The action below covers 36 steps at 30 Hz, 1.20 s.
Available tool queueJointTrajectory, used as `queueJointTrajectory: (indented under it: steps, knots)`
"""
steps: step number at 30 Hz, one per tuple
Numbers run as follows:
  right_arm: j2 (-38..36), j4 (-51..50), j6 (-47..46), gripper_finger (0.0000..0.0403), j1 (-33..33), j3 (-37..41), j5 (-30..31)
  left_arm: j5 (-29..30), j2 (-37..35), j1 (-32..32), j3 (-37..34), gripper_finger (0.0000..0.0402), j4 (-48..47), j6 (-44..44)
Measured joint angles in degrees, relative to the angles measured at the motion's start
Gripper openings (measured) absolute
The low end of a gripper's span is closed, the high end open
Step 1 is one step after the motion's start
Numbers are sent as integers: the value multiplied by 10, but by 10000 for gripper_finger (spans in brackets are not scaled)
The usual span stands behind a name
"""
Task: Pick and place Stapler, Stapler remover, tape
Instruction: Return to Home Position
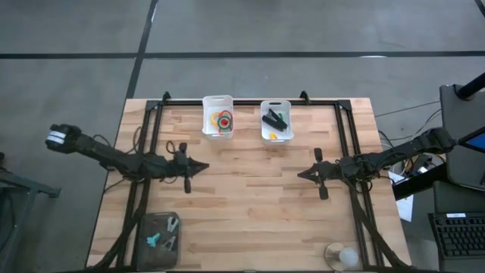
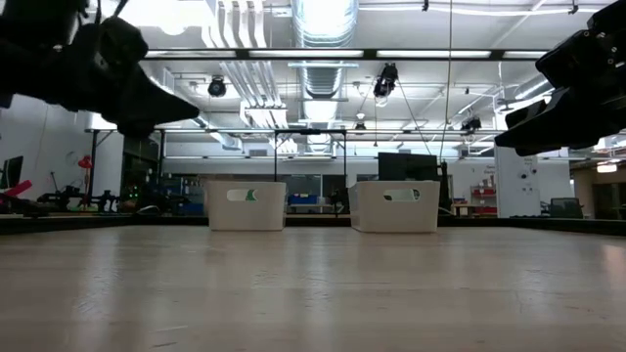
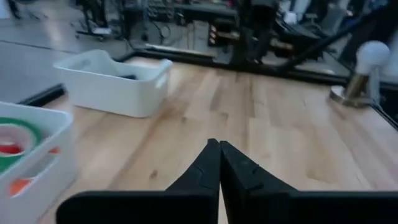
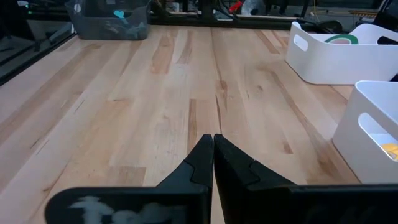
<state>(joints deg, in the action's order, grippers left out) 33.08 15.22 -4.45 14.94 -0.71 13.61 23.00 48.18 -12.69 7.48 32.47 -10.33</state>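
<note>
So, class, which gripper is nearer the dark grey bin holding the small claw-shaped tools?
Left. The left gripper hovers over the same table half as the dark grey bin; the right gripper hangs over the opposite half.

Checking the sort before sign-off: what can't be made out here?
- Low view: walls of the tape bin and the other white bin hide their contents.
- High view: tools in the dark bin are too small to count; tape rolls overlap.
- Left wrist view: tape bin cut off by the picture's edge.

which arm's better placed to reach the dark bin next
Left, probably: the dark bin sits far nearer the left gripper than the right gripper, which would have to cross over.
</note>
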Motion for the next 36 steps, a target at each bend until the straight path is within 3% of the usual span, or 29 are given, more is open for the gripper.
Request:
queueJointTrajectory:
  steps: [3,6,19,29,36]
  knots:
    - [0,0,0,8,0,0,0,-2,-54,0,-29,3,-1,0]
    - [0,0,0,8,0,0,0,-48,-103,-6,-41,9,3,5]
    - [0,0,0,8,0,0,0,-48,-222,-5,-61,7,-63,107]
    - [0,0,0,8,0,0,0,96,-291,-5,-69,14,-102,142]
    - [0,0,0,8,0,0,0,104,-290,-5,-70,9,-109,144]
